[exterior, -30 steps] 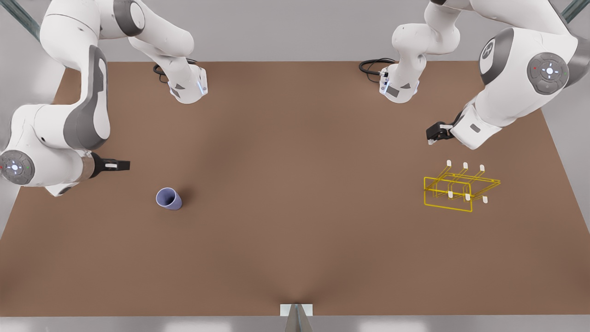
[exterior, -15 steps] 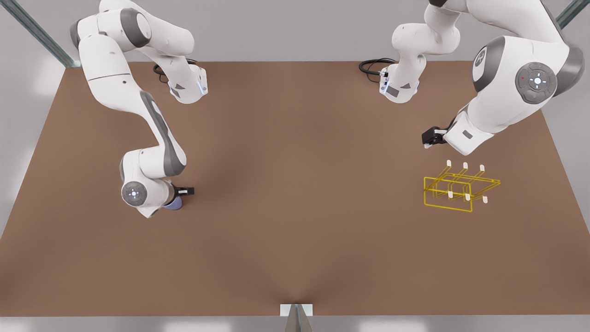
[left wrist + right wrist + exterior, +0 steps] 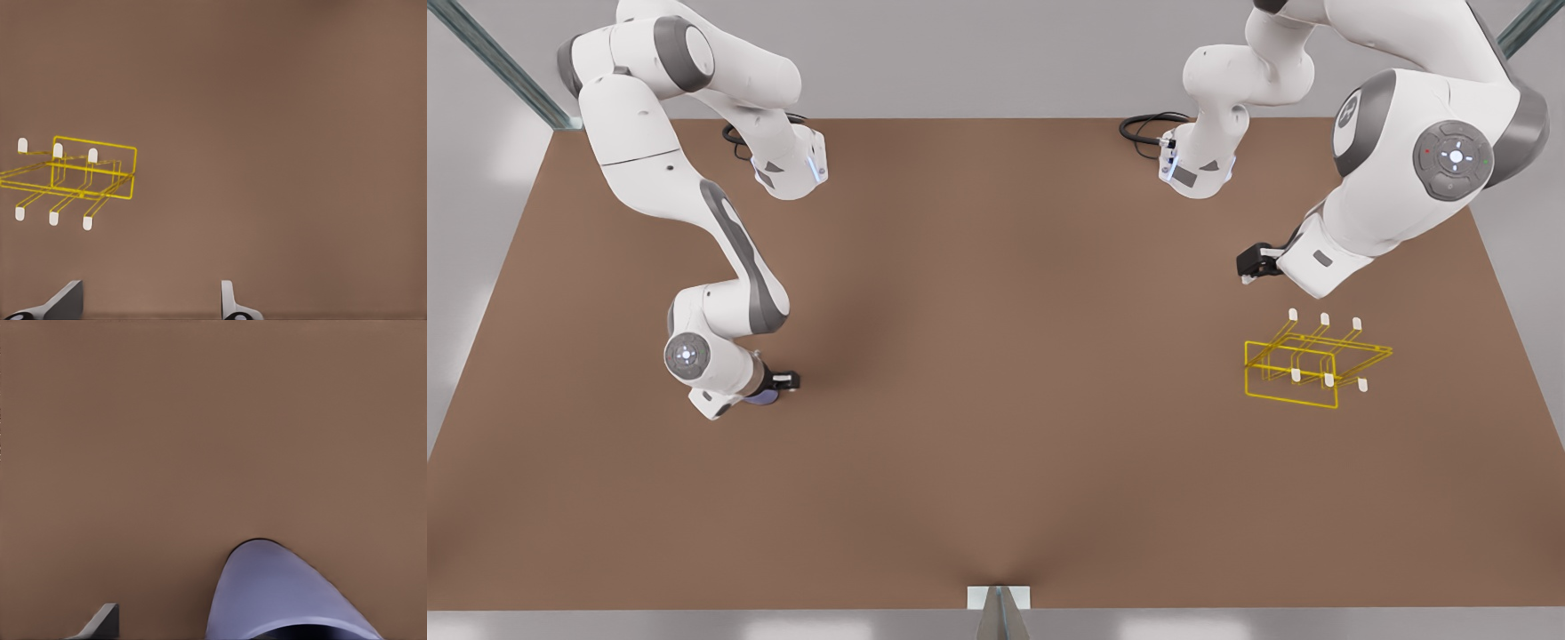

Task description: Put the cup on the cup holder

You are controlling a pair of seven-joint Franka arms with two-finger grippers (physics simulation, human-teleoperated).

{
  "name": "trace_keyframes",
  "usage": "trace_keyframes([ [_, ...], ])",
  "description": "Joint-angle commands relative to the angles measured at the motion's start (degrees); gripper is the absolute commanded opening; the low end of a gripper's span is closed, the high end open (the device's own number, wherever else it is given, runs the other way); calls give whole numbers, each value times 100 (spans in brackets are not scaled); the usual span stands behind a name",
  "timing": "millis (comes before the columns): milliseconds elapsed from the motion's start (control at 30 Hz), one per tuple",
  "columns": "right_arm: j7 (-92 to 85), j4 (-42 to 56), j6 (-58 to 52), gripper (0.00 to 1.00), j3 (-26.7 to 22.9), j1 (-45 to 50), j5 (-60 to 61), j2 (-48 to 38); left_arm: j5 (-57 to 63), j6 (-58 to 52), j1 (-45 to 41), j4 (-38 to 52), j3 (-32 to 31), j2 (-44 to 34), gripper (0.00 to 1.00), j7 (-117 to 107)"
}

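**Right tool at the cup, left tool waiting by the holder**

You have the right tool (image 3: 769, 391) down over the cup (image 3: 760, 399) on the worktop (image 3: 996, 462), on the front view's left. In the right wrist view the cup (image 3: 287, 600) sits beside one finger (image 3: 100, 623); I cannot tell whether the fingers are closed on it.

Your left tool (image 3: 1249, 267) waits near the holder (image 3: 1307, 364), fingers (image 3: 230, 303) spread and holding nothing. The holder (image 3: 80, 177) stands well apart from the cup.
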Motion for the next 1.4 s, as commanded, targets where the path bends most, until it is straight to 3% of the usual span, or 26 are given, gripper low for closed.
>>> trace_keyframes([
  [0, -34, 16, 97, 47, 1, 3, -30, -3, 3, -44, 4, 2, -3, 7, 100, -17],
  [67, -157, 33, -43, 21, 1, -6, -30, -3, 3, -44, 4, 2, -3, 7, 100, -17],
  [433, -570, 622, -1371, 21, 18, -137, 66, -29, 3, -62, -5, 2, -3, 7, 100, -17],
  [567, -834, 1474, -3198, 21, 54, -23, 1542, -12, 3, -97, -5, 2, -3, 7, 100, -8],
  [667, -869, 1668, -3700, 21, 62, 196, 2501, -3, 3, -106, -5, 2, -3, 16, 100, -8],
  [800, -922, 1677, -3726, 21, 177, 495, 3758, 146, 3, -114, 4, 2, -3, 16, 100, -8],
  [1100, -1203, 2890, -3647, 21, 177, 1418, 5981, 1632, 12, -176, -5, -6, -3, 16, 100, -8],
  [1367, -1203, 3514, -2356, 21, 159, 2393, 7037, 2221, 12, -176, -14, -6, -3, 51, 100, 1],
])
